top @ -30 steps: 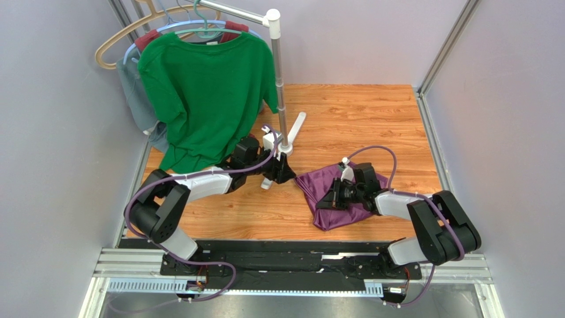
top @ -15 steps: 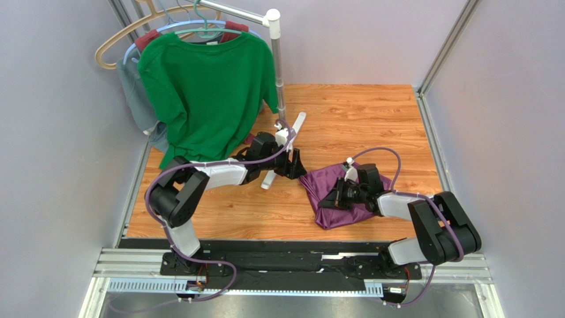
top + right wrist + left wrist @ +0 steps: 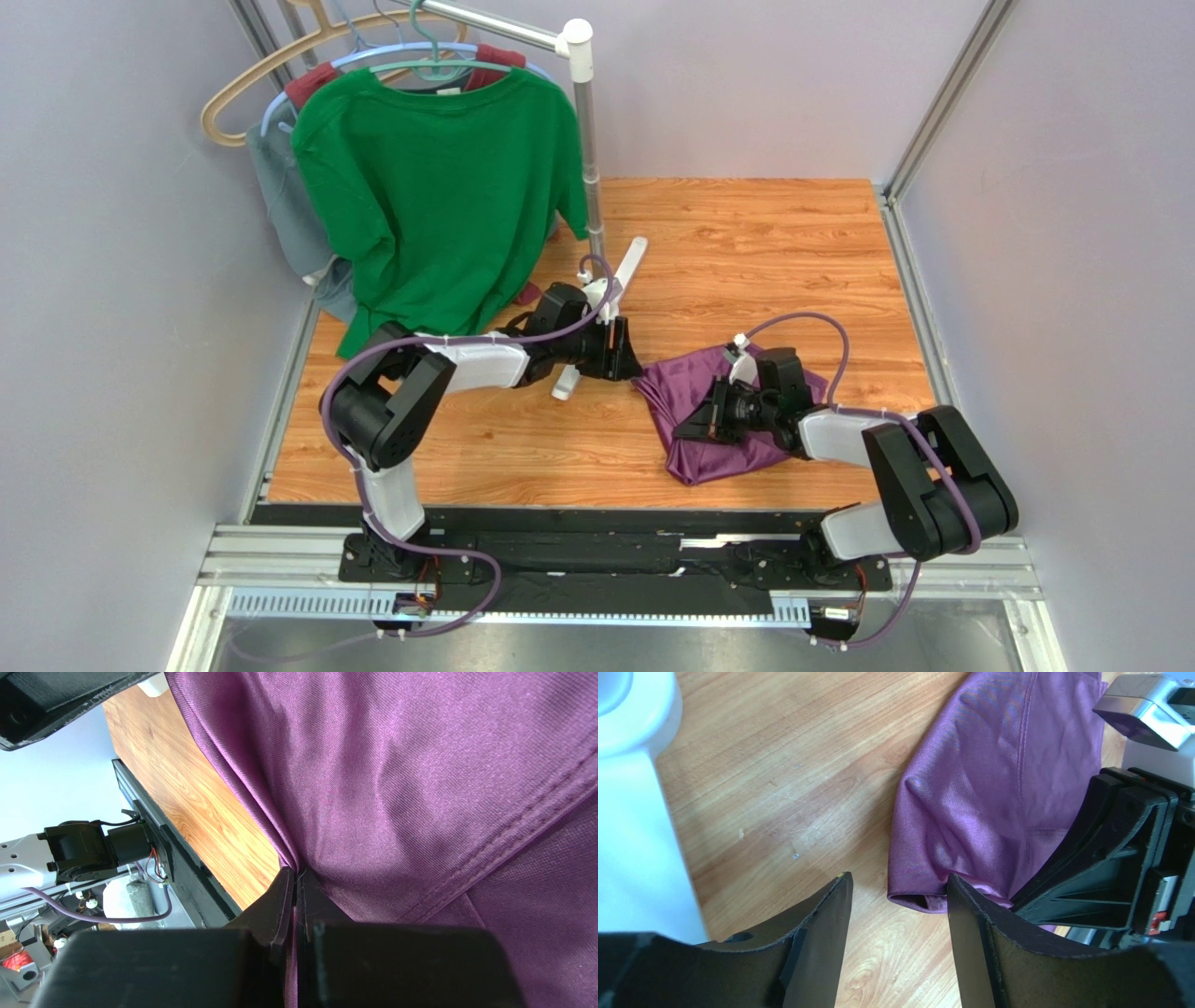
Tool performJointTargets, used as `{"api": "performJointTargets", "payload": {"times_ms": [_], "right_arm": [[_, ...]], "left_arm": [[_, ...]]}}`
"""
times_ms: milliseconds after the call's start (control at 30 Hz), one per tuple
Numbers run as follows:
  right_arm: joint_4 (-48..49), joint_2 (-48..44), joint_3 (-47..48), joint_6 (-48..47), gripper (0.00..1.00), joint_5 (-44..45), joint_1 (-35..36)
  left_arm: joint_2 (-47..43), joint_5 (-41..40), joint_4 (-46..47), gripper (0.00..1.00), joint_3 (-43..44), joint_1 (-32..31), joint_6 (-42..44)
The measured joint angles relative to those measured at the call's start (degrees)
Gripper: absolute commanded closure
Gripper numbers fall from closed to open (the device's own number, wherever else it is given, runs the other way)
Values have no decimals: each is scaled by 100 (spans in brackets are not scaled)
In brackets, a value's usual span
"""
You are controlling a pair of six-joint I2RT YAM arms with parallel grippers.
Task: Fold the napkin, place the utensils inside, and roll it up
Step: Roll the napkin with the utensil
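Observation:
The dark purple napkin (image 3: 687, 388) lies crumpled on the wooden table, right of centre. My left gripper (image 3: 627, 353) sits low at its left corner. In the left wrist view this gripper (image 3: 898, 882) is open, and the napkin's hemmed corner (image 3: 927, 899) lies just ahead, between the tips and against the right finger (image 3: 969, 917). My right gripper (image 3: 713, 416) rests on the cloth. Seen from the right wrist, it (image 3: 296, 875) is shut on a pinched fold of the napkin (image 3: 435, 777). The utensils are out of view.
A green T-shirt (image 3: 435, 196) hangs from a rack with a grey and a maroon garment behind it. The rack's pole (image 3: 592, 168) and white foot (image 3: 627, 266) stand just behind my left gripper, and the foot (image 3: 633, 798) looms at the left. Grey walls enclose the table.
My left arm has come down a little at the napkin's left corner, and its jaws have narrowed a little. The right gripper stays shut on the cloth.

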Motion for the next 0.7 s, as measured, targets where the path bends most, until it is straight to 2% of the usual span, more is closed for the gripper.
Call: {"api": "performJointTargets", "payload": {"times_ms": [200,333,467,700], "right_arm": [[114,13,-52,0,100,-7,-15],[144,31,-57,0,100,-22,-24],[149,31,-59,-2,100,-20,-24],[149,31,-59,-2,100,-17,-24]], "left_arm": [[7,144,35,52,15,-44,-181],[70,258,48,72,151,-72,-280],[144,330,83,76,262,-92,-400],[236,385,70,100,380,-127,-608]]}}
